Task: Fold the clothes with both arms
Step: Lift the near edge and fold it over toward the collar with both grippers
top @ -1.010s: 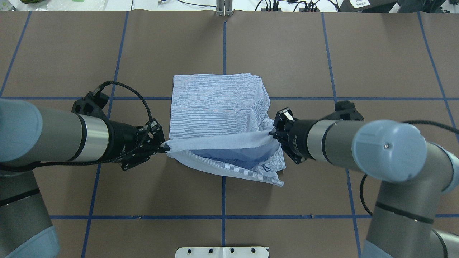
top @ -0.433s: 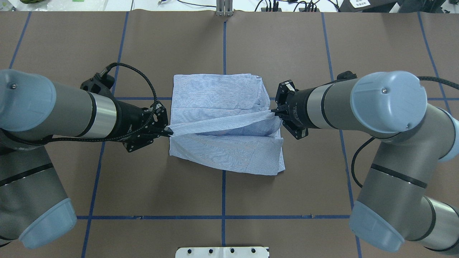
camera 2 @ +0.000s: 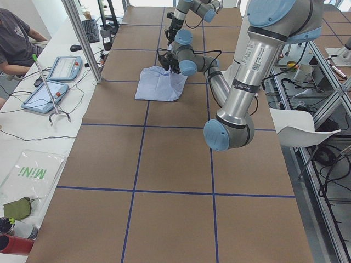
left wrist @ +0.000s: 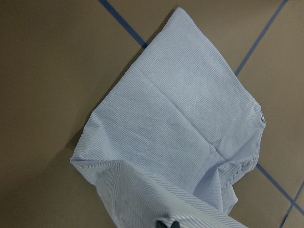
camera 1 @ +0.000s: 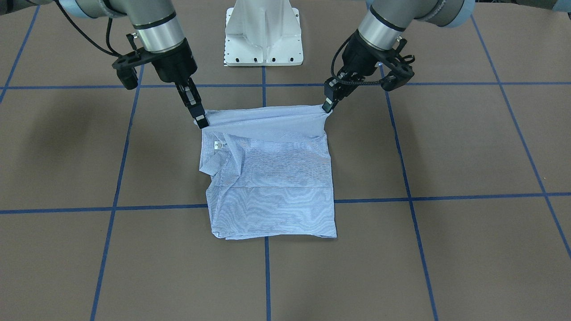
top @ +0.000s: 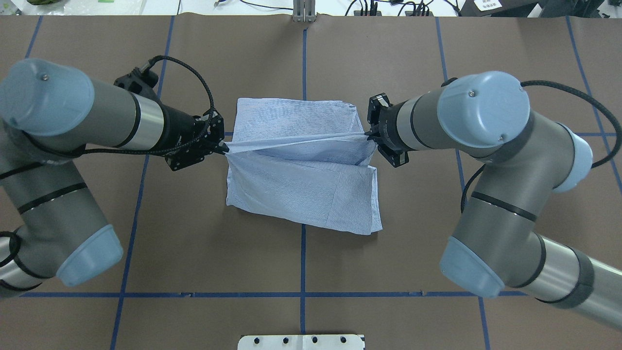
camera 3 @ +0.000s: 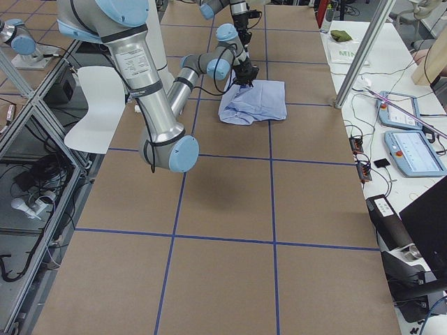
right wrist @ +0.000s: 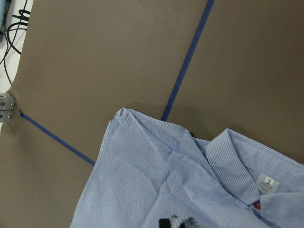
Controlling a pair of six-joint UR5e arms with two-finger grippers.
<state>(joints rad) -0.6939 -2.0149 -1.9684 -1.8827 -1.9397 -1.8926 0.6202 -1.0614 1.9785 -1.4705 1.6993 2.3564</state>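
Note:
The light blue striped shirt lies folded in the middle of the brown table. Its collar with the white label shows in the front-facing view and in the right wrist view. My left gripper is shut on the shirt's left corner and my right gripper is shut on its right corner. They hold one edge taut between them, lifted above the shirt's far half. In the front-facing view the left gripper is on the right and the right gripper on the left. The shirt hangs below both wrist cameras.
Blue tape lines grid the table. The white pedestal base stands at the robot's side. An operators' bench with tablets and cables runs along the far edge, behind a metal post.
Both grippers have carried the held shirt edge away from the robot, from over the middle to over the far half. The lifted cloth still hangs from the grippers, covering the collar in the overhead view.

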